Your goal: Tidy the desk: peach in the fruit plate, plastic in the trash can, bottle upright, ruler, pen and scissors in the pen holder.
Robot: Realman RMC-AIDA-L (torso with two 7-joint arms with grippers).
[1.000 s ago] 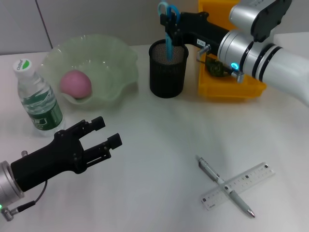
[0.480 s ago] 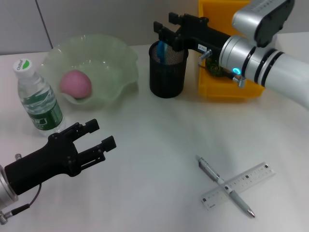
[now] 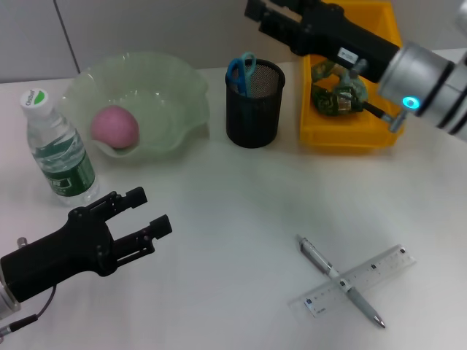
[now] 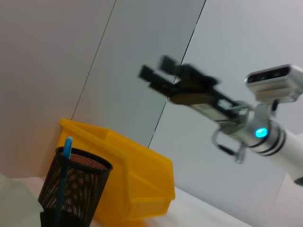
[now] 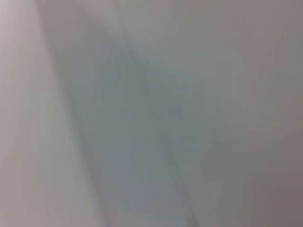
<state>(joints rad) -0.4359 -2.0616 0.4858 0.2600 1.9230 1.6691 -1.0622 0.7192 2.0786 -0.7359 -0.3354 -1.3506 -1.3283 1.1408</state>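
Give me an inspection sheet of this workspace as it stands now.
Surface: white table.
Job's things: peach in plate; bottle upright; scissors in holder; pen lying across ruler on table; plastic in yellow bin.
Clutter: nothing seen.
Grippers: left gripper open, low near bottle; right gripper open, raised above holder and bin.
Cables: thin lead at left wrist.
Surroundings: grey wall panels.

pink peach (image 3: 114,126), pale green plate (image 3: 173,79), blue scissors (image 3: 240,71), yellow bin (image 3: 349,136).
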